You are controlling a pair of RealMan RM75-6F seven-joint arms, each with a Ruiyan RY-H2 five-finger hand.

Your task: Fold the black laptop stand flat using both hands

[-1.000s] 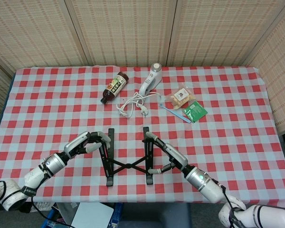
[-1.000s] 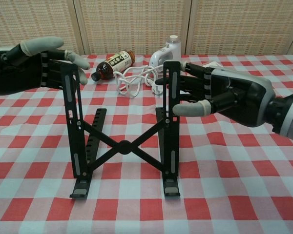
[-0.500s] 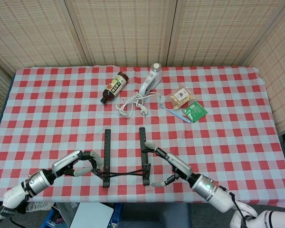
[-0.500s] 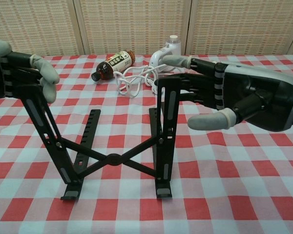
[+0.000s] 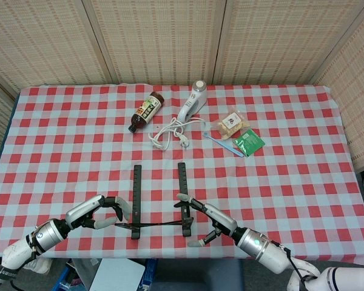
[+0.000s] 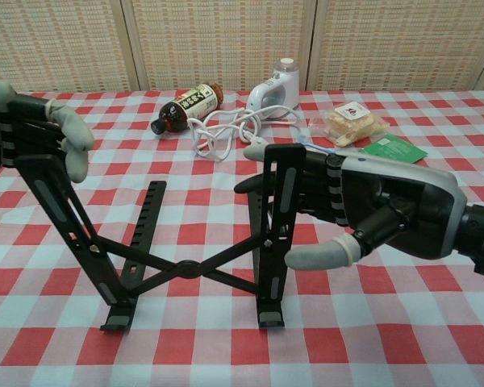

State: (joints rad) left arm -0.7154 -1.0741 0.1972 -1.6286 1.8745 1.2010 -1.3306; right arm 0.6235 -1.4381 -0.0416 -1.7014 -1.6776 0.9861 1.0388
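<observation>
- A black laptop stand stands on the near part of a table, between the two robot hands; it is not yet flat, its two raised arms rising from base rails and joined by crossed braces at a centre pivot
- The left hand grips the top of the stand's left raised arm, fingers curled over it; that arm leans outward to the left, which looks like the hold needed to swing it down
- The right hand is at the stand's right raised arm, which is close to upright; its fingers lie along the far side of the bar and its thumb juts out on the near side, clear of the bar, so it presses rather than clamps
- One hand on each side probably steadies the frame so both arms can be lowered together
- In the head view the left hand and right hand sit at the near edge of the table, either side of the stand
- The table is covered with a red and white checked cloth
- Well apart from the stand, on the far side, lie a brown bottle on its side, a white appliance with its white cord coiled nearby, a clear snack packet, a green sachet and a pale blue strip, too small to identify
- Behind the table stand woven straw-coloured panels in pale frames, like a screen
</observation>
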